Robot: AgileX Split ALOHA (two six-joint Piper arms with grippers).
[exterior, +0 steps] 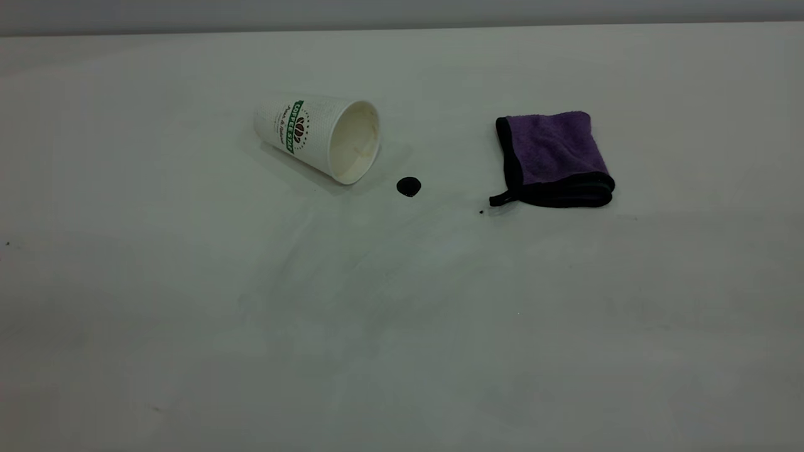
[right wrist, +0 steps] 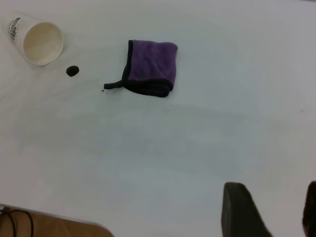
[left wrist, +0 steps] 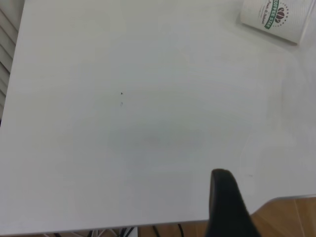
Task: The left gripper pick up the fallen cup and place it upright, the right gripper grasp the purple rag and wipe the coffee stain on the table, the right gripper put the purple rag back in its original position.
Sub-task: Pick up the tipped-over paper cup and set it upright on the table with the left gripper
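Observation:
The fallen cup [exterior: 317,135] lies on its side on the white table [exterior: 402,326], its mouth towards the coffee stain [exterior: 408,186], a small near-black blob just off the rim. The purple rag [exterior: 556,157] lies folded flat to the right of the stain, its loop tab towards it. Neither arm shows in the exterior view. My left gripper [left wrist: 227,202] hangs over the table's edge, far from the cup [left wrist: 279,17]. My right gripper [right wrist: 274,197] is open and empty, well short of the rag [right wrist: 149,66], the stain [right wrist: 72,71] and the cup [right wrist: 37,39].
A tiny dark speck [exterior: 482,212] lies near the rag's tab. The table's edge and wooden floor [left wrist: 291,217] show in the left wrist view. A cable [right wrist: 15,219] hangs past the table's edge in the right wrist view.

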